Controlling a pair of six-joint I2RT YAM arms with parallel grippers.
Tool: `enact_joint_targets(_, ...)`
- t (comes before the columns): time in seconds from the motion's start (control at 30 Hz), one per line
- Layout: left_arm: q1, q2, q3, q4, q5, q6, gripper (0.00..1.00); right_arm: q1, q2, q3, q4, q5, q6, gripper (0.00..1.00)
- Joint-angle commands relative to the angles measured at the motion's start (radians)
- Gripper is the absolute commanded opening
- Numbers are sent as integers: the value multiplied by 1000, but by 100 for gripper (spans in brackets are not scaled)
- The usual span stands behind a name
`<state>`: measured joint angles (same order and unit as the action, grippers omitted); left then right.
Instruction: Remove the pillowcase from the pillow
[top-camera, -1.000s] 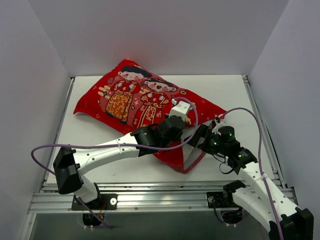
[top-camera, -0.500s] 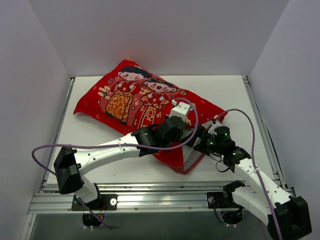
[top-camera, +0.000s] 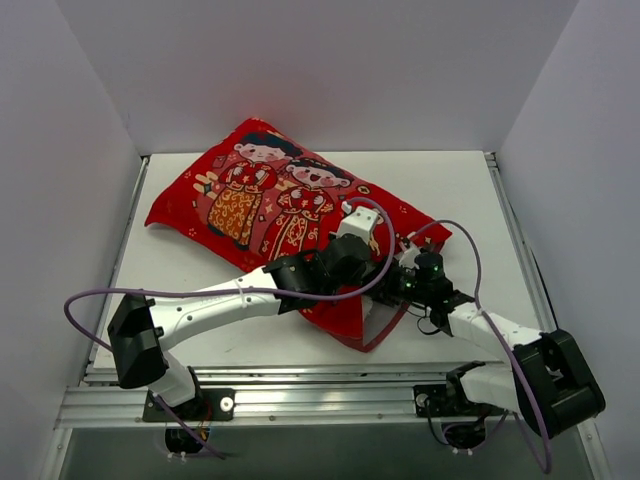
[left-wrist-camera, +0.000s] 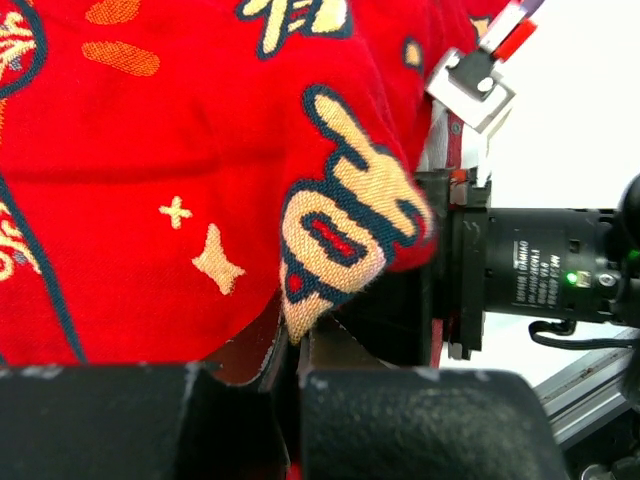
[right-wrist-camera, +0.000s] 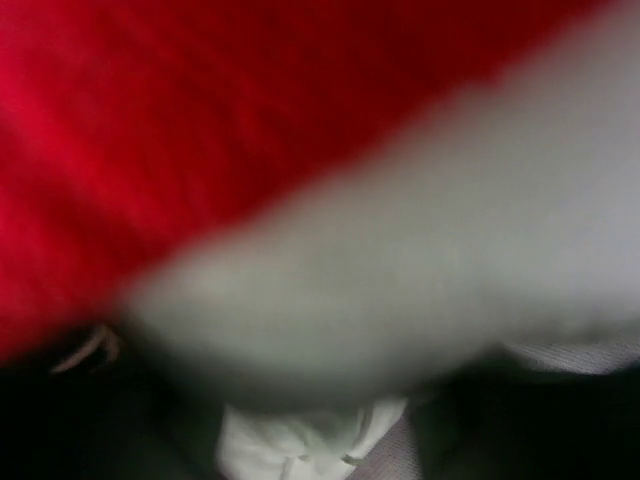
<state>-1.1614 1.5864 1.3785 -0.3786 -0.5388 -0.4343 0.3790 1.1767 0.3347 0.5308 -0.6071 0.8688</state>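
Observation:
The red pillowcase (top-camera: 270, 200) with its two cartoon children lies slanted across the table. My left gripper (top-camera: 350, 263) sits at its near right end, shut on a fold of red and gold fabric (left-wrist-camera: 330, 230); the jaws (left-wrist-camera: 295, 350) meet on that fold. My right gripper (top-camera: 398, 283) is pushed into the case's open end beside the left one. Its view is blurred: red cloth (right-wrist-camera: 150, 120) above, the white pillow (right-wrist-camera: 400, 250) across the middle, and white fabric between the dark fingers (right-wrist-camera: 310, 440). From above a bit of the pillow shows at the case's open end.
White walls close in the white table (top-camera: 470, 190) at the back and both sides. An aluminium rail (top-camera: 300, 395) runs along the near edge. Purple cables (top-camera: 480, 270) loop over both arms. The right arm's black body (left-wrist-camera: 530, 280) stands close beside the left gripper.
The right arm has stretched left and down, pushing its gripper into the pillowcase's opening. The pillowcase has shifted slightly left. The left arm has stayed shut on the fabric.

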Motion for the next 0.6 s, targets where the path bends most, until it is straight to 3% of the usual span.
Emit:
enact_joint_targets(0.0,5,-23,-7,-12,22,-32,2,31,-8,39,146,-27,-4,26)
enact_joint_targets(0.1,5,-49,-28,-52,19,-50,2,32,-67,110,60,26,-60,0)
enact_joint_targets(0.37,6,-183,-102,-154,-67,-92,2,23,-251,296,-192,142,-137,0)
enact_joint_targets(0.57,8,-258,-148,-241,-131,-103,2,14,-290,453,-325,185,-194,0)
